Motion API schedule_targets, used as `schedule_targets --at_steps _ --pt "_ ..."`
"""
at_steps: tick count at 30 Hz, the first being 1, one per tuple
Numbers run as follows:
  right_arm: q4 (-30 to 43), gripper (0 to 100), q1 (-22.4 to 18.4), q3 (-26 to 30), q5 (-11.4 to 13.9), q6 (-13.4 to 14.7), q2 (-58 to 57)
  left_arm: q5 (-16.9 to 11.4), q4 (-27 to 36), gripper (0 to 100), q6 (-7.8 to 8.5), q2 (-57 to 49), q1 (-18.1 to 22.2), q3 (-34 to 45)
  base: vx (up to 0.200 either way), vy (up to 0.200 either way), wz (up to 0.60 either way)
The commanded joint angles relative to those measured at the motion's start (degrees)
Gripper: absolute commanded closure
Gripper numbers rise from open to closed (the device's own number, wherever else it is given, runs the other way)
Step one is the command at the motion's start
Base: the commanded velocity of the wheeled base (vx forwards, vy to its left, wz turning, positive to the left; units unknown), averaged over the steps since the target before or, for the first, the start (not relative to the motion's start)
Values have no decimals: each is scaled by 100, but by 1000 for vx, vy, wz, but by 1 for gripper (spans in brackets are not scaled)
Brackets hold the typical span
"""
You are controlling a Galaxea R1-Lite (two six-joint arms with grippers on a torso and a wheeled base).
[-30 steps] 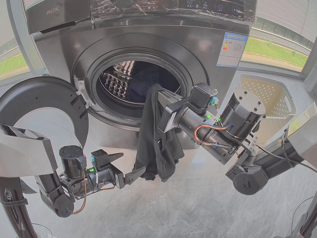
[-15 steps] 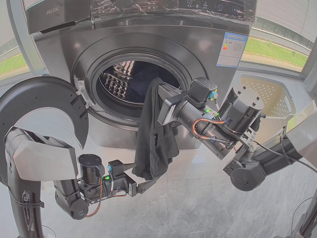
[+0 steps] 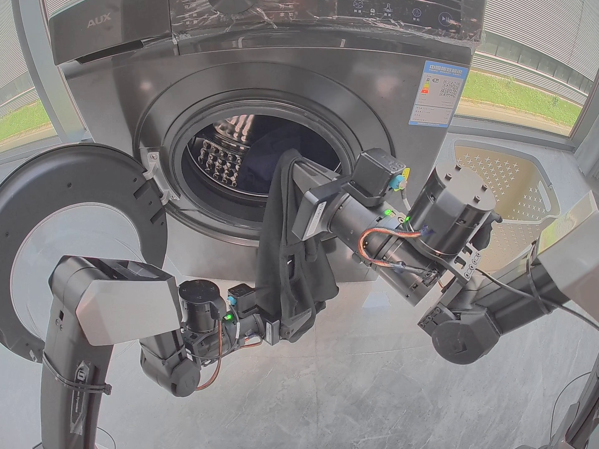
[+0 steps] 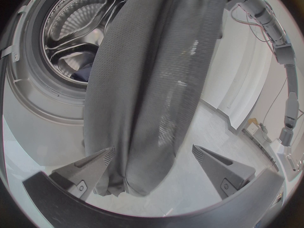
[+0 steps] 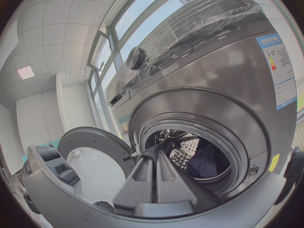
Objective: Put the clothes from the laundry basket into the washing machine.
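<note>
A black garment [image 3: 288, 263] hangs in front of the washing machine [image 3: 262, 76], its top at the lower rim of the open drum [image 3: 249, 151]. My right gripper [image 3: 292, 164] is shut on that top edge, and the right wrist view shows cloth pinched at the closed fingertips [image 5: 155, 152]. Dark clothes [image 5: 205, 163] lie inside the drum. My left gripper [image 4: 151, 152] is open low down, its fingers [image 4: 104, 157] on either side of the garment's [image 4: 148, 89] lower end. In the head view the left gripper [image 3: 292, 328] sits at the hanging hem.
The round door [image 3: 68, 194] stands swung open to the left of the drum. A beige laundry basket [image 3: 518, 176] sits on the floor to the machine's right, behind my right arm. Bare grey floor [image 3: 349, 394] lies in front.
My left arm has swung right and forward, bringing its open gripper to the garment's lower end. The right gripper has edged slightly up and left toward the drum with the garment.
</note>
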Motion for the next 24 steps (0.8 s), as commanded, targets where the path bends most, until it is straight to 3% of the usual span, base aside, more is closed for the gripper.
schedule_targets --at_steps 1,5,8,9,18,24 --pt "-8 100 24 10 -2 -1 8 132 -25 0 -43 416 12 -584 0 0 0" --pt "-8 100 59 28 -2 -1 8 185 -25 0 -43 636 21 -830 0 0 0" --pt "-8 100 59 28 -2 -1 0 405 -25 0 -35 759 21 -1032 0 0 0" --pt "-8 100 59 28 -2 -1 0 466 -25 100 -35 776 30 -1076 0 0 0" --pt "-8 100 -55 72 -11 -1 -27 581 -52 100 -35 583 47 -979 0 0 0" --pt "-16 100 -521 353 -64 43 -62 563 -52 100 -35 -428 65 -56 0 0 0"
